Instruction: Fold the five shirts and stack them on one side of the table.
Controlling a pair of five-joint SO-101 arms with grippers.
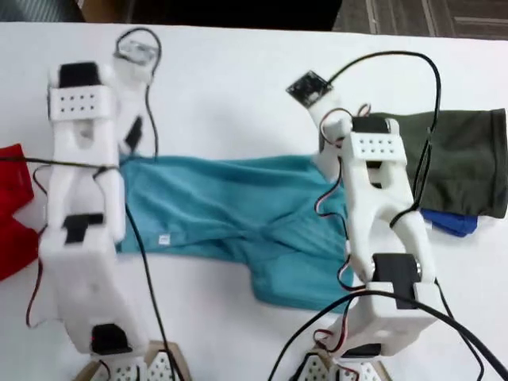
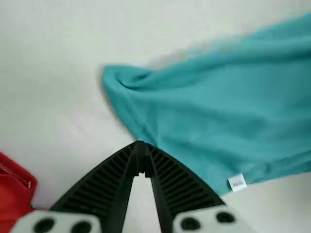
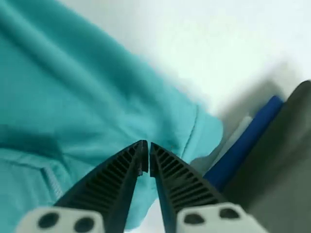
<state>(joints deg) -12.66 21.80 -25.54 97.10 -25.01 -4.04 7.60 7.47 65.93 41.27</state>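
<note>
Plenty of white surface (image 1: 238,79) at the far side, and a strip along the near edge btw the arm bases. Red shirt (image 1: 12,206) is bunched at the left edge. Dark green shirt (image 1: 468,159) lies at the right edge w/ a blue shirt (image 1: 448,221) poking out at its near side. Teal shirt (image 1: 238,210) lies spread across the middle, btw both arms. L pincer (image 2: 141,162) is pressed together, tips right at the teal hem; can't tell if cloth's caught. R pincer (image 3: 146,158) is pressed together too, over the teal's other end, near the blue and green. Dark floor shows past the far edge.
</note>
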